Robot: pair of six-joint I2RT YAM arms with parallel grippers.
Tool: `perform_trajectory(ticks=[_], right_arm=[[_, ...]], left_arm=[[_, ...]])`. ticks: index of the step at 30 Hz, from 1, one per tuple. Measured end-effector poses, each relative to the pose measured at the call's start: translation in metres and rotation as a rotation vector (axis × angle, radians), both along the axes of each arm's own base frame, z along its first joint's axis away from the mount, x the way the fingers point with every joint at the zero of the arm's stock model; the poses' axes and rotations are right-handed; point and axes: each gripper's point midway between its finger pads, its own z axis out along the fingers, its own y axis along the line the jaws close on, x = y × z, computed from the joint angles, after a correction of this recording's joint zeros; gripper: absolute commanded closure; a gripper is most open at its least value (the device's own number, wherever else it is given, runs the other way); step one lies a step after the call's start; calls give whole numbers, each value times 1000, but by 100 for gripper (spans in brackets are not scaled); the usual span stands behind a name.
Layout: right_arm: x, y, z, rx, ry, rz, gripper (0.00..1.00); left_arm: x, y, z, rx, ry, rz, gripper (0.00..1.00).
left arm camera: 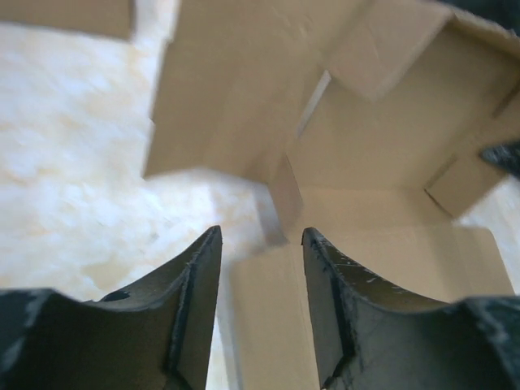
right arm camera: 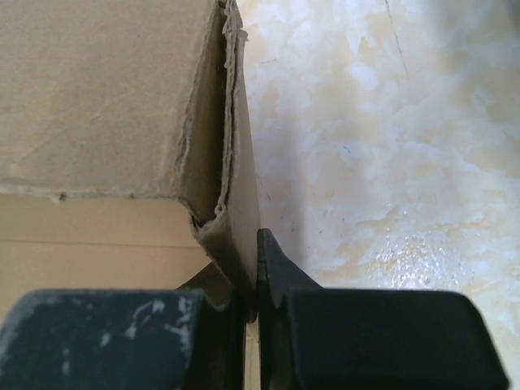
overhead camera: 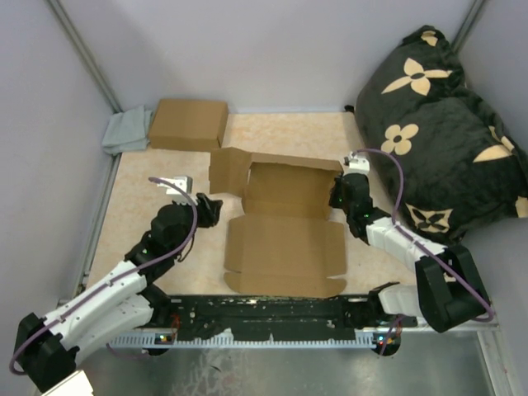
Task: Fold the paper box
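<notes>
The paper box (overhead camera: 285, 219) is brown die-cut cardboard lying in the middle of the table. Its back part is folded up, a side flap (overhead camera: 228, 170) sticks out to the left, and the lid panel lies flat in front. My right gripper (overhead camera: 339, 195) is shut on the box's doubled right side wall (right arm camera: 237, 154), with the jaws pinching the wall's edge in the right wrist view (right arm camera: 257, 244). My left gripper (overhead camera: 211, 209) is open and empty, just left of the box's left side. In the left wrist view (left arm camera: 260, 244) it faces the box's open corner (left arm camera: 382, 130).
A smooth closed brown carton (overhead camera: 189, 124) lies at the back left, with a grey cloth (overhead camera: 126, 132) beside it. A large black pillow with tan flowers (overhead camera: 441, 124) fills the right side. Grey walls enclose the table.
</notes>
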Motion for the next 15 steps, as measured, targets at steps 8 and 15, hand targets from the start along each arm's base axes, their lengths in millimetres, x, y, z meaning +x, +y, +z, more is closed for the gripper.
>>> perform_trajectory(ticks=[8,15], right_arm=[[0,1,0,-14,-27,26,100],[0,3,0,-15,-40,43,99]], left_arm=[[65,38,61,114,-133,269,43],[134,81,106,68,-165,429,42]])
